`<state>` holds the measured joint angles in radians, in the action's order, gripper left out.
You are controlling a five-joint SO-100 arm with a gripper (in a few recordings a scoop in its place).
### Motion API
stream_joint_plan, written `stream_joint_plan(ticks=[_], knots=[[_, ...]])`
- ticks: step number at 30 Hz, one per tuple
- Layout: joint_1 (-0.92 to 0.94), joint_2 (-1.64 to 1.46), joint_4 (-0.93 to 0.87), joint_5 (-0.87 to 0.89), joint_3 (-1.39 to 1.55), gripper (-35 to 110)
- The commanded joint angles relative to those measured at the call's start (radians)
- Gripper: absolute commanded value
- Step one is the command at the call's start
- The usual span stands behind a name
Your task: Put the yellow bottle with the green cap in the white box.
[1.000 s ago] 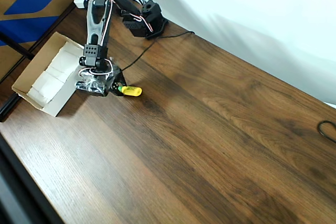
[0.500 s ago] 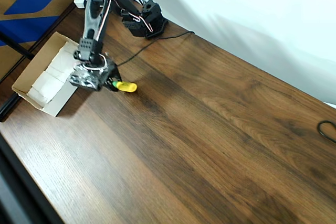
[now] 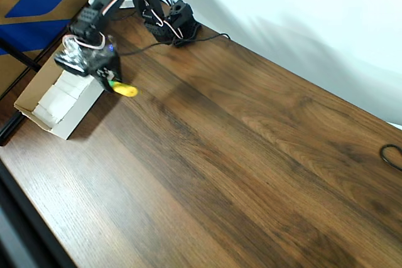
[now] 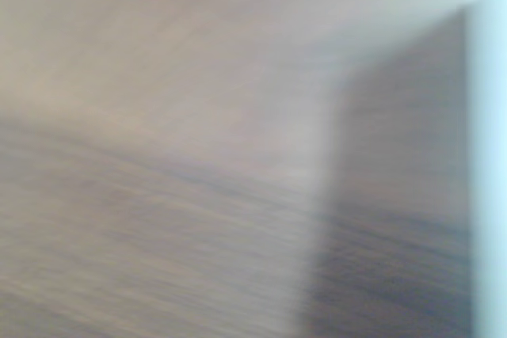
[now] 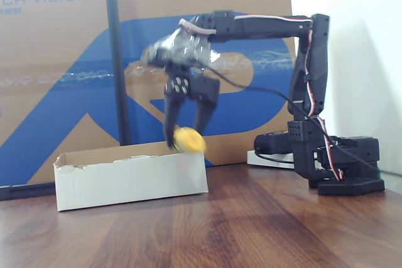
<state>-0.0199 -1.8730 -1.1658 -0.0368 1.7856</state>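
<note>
One bottle (image 3: 125, 90), clamped in the gripper (image 3: 112, 83), has lifted off the table (image 3: 251, 155) since half a second ago and swung toward the box (image 3: 38, 95); it now hangs at the near wall's corner. Cardboard (image 5: 56, 61) behind reads "CH VISION". Wrist view's just blur.

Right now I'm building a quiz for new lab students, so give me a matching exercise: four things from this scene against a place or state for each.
Things:
1. yellow bottle
2. white box
3. gripper
4. black cable

Places or states:
A. lying at the table's right edge, overhead view
B. held off the table
C. resting on the table, open-topped
D. shut on the bottle

Pairs: 1-B, 2-C, 3-D, 4-A
</note>
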Motion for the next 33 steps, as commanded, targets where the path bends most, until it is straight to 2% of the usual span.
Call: stream_joint_plan(ticks=[1,16,33], knots=[[0.071,-0.081,-0.009,0.023,-0.060,0],[0.545,0.003,0.055,0.078,-0.232,0],[0.594,0.430,0.037,0.118,-0.643,0]])
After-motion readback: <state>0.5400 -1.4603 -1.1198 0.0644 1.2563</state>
